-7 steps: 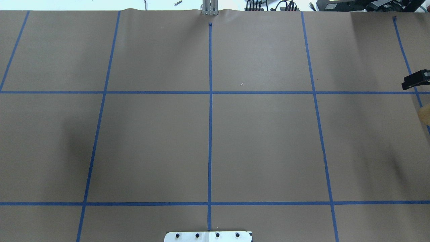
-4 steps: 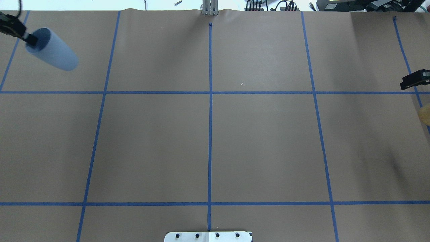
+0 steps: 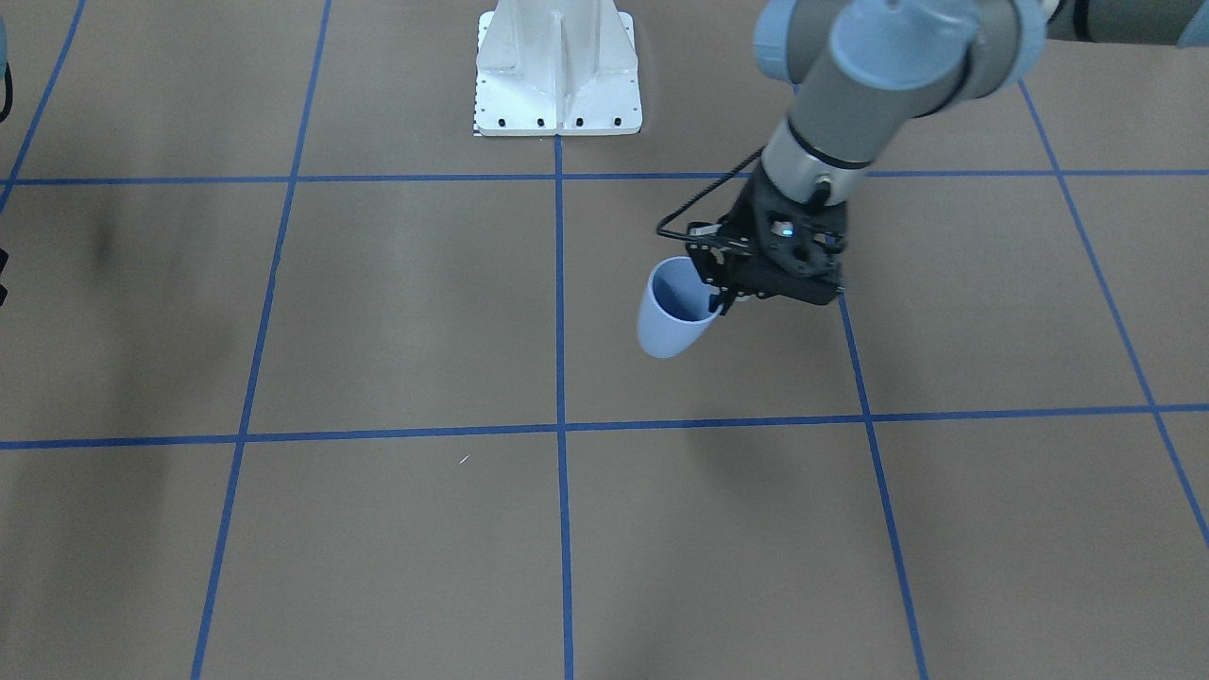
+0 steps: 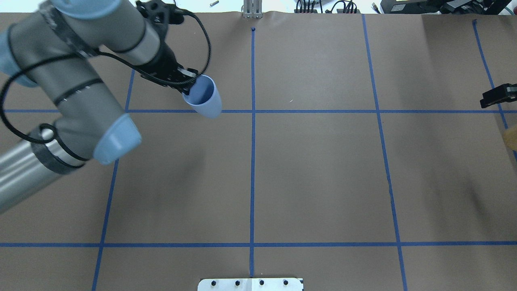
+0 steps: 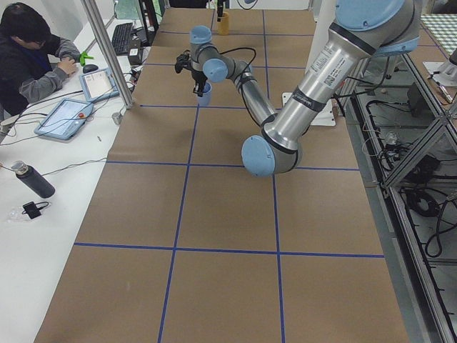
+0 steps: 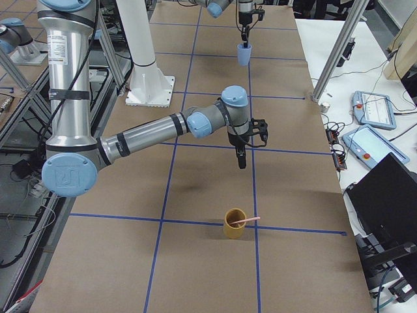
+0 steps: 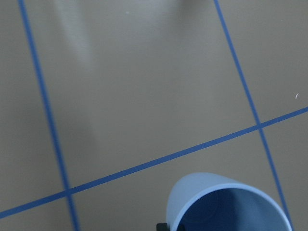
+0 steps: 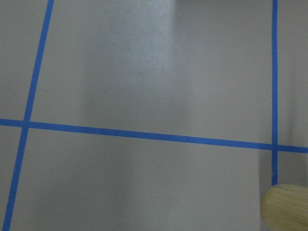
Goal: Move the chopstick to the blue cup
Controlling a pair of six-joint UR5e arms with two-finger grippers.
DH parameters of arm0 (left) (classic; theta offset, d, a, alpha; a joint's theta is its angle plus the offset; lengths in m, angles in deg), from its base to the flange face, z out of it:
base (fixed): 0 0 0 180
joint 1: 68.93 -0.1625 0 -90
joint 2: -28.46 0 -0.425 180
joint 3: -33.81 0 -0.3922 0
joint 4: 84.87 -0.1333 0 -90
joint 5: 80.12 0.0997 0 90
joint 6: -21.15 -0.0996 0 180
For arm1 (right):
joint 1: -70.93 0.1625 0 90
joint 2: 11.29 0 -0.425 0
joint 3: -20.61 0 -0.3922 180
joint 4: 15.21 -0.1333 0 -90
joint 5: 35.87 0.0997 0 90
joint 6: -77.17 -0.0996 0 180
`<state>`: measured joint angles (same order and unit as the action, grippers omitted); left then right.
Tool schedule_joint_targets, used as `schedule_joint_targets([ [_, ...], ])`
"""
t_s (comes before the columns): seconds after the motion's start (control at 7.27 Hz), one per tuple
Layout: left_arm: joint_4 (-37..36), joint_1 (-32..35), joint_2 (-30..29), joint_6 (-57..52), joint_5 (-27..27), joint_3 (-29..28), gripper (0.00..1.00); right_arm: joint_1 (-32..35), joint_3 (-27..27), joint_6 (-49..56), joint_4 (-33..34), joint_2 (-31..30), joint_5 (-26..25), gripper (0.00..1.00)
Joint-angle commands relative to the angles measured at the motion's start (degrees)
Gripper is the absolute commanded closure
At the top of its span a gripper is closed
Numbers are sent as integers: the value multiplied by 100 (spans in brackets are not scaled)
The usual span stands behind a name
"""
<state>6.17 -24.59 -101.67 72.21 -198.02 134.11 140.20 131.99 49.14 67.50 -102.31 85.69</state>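
Observation:
My left gripper [image 4: 188, 82] is shut on the rim of the pale blue cup [image 4: 204, 99] and holds it tilted above the table, left of the centre line. The cup also shows in the front view [image 3: 671, 316], the left wrist view [image 7: 226, 204] and the right side view [image 6: 244, 55]. A pale pink chopstick [image 6: 245, 221] leans in a tan wooden cup [image 6: 234, 224] at the table's right end. My right gripper [image 4: 497, 97] hangs above the table a little short of that cup [image 4: 511, 136]; I cannot tell whether it is open or shut.
The brown paper table [image 4: 315, 169] has a grid of blue tape lines. The robot's white base [image 3: 557, 71] stands at mid-table on the robot's side. An operator [image 5: 32, 53] sits at a side bench with tablets. The wooden cup's side shows in the right wrist view [image 8: 287, 208].
My left arm has swung in from the far left corner toward the centre, carrying the blue cup, which now hangs more upright. The right gripper has barely moved.

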Motion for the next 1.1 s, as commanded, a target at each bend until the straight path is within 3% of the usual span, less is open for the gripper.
schedule_joint_targets([
  [0.0,-7,-1159,-441,667,1159,-501,100,-54,-2,-104,-9,5,0,0],
  [0.55,-15,-1727,-495,853,1401,-547,98,-125,-29,-229,-9,75,0,0],
  [0.69,-15,-1736,-486,844,1410,-547,46,-125,-55,-237,-9,75,0,0],
  [0.83,-15,-1736,-486,835,1428,-530,9,-125,-46,-237,-9,75,8,0],
  [0.96,-15,-1718,-451,861,1645,-460,2,-125,-55,-237,-9,75,8,0],
])
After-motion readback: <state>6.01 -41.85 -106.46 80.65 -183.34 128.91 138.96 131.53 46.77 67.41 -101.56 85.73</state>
